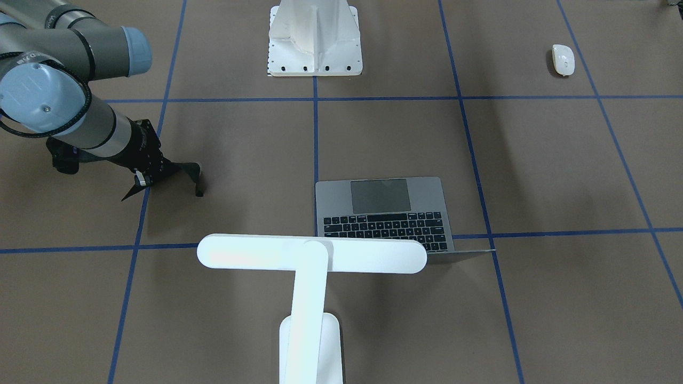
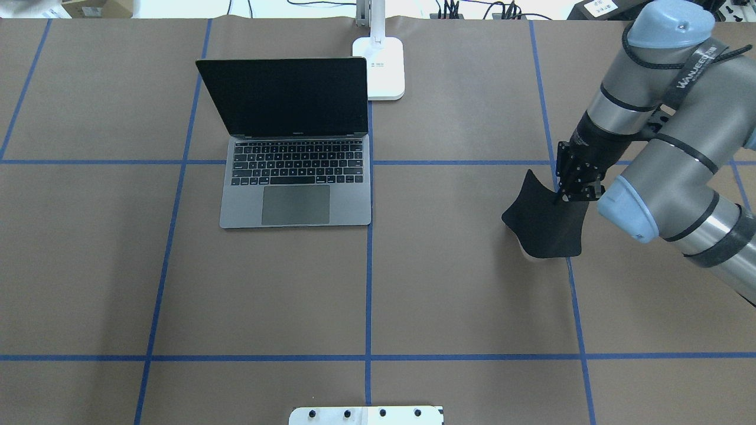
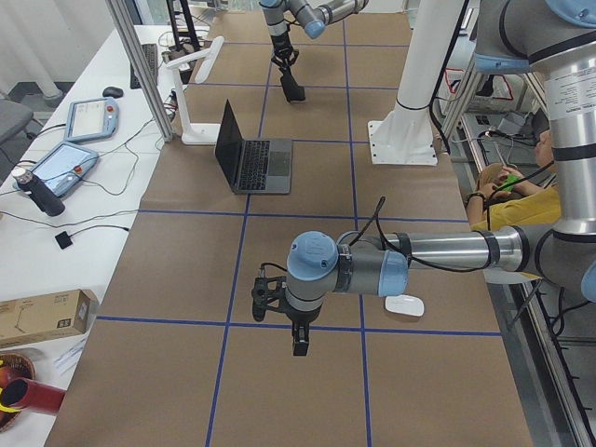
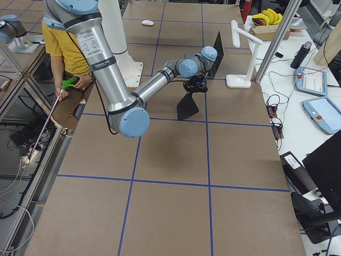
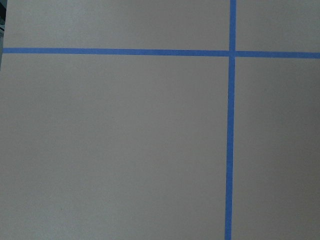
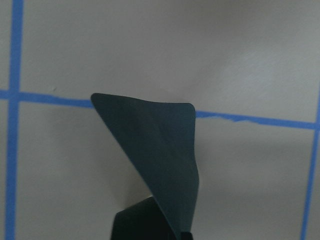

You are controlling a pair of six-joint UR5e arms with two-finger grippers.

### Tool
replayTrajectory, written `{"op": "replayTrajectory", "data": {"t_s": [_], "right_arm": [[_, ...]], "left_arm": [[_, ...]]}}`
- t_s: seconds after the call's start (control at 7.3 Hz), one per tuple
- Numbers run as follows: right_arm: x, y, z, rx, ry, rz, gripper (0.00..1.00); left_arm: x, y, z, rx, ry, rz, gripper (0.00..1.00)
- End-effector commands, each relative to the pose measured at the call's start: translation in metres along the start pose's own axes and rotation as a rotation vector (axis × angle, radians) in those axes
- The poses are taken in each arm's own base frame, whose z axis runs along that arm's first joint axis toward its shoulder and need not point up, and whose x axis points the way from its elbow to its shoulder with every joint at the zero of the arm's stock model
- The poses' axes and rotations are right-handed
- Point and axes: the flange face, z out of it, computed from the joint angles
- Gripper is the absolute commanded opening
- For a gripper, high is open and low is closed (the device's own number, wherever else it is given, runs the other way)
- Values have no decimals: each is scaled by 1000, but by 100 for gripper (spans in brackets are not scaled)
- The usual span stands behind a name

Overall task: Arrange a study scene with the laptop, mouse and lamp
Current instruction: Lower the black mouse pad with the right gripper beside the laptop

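The open grey laptop [image 2: 295, 177] sits left of centre on the table, but right of centre in the front-facing view [image 1: 384, 213]. The white T-shaped lamp [image 1: 312, 256] stands just behind it; its base [image 2: 381, 65] is beside the screen. The white mouse [image 1: 563, 60] [image 3: 404, 304] lies near the robot's left side, close to the left arm. My right gripper [image 2: 567, 195] is shut on a corner of a black pad [image 2: 546, 221], which hangs bent over the table [image 6: 155, 145]. My left gripper [image 3: 299, 349] points down over bare table; I cannot tell if it is open or shut.
The white bolted pedestal [image 1: 315, 42] stands at the robot's edge of the table. Blue tape lines [image 5: 230, 125] grid the brown surface. A person in yellow [image 3: 521, 196] sits beside the table. Tablets and cables lie on a side bench [image 3: 65, 158].
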Motion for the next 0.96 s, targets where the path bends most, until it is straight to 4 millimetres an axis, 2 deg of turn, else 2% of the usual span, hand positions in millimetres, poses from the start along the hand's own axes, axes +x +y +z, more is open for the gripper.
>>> {"op": "replayTrajectory", "data": {"t_s": [0.0, 0.14, 0.27, 0.55, 0.68, 0.82], "right_arm": [[-33, -9, 18, 64, -91, -8, 0], [-42, -21, 29, 113, -107, 1, 0], [-50, -26, 35, 130, -123, 0, 0], [-64, -48, 32, 155, -150, 3, 0], [-75, -48, 39, 184, -160, 11, 0], [-90, -37, 38, 182, -173, 13, 0]], "left_arm": [[1, -1, 0, 0, 1, 0, 100], [0, -1, 2, -5, 1, -2, 100], [-1, -1, 2, -4, 1, -3, 100], [-1, -1, 2, -4, 1, -3, 100], [-2, 0, 3, -6, 0, -5, 100], [-2, 0, 3, -6, 0, -5, 100]]}}
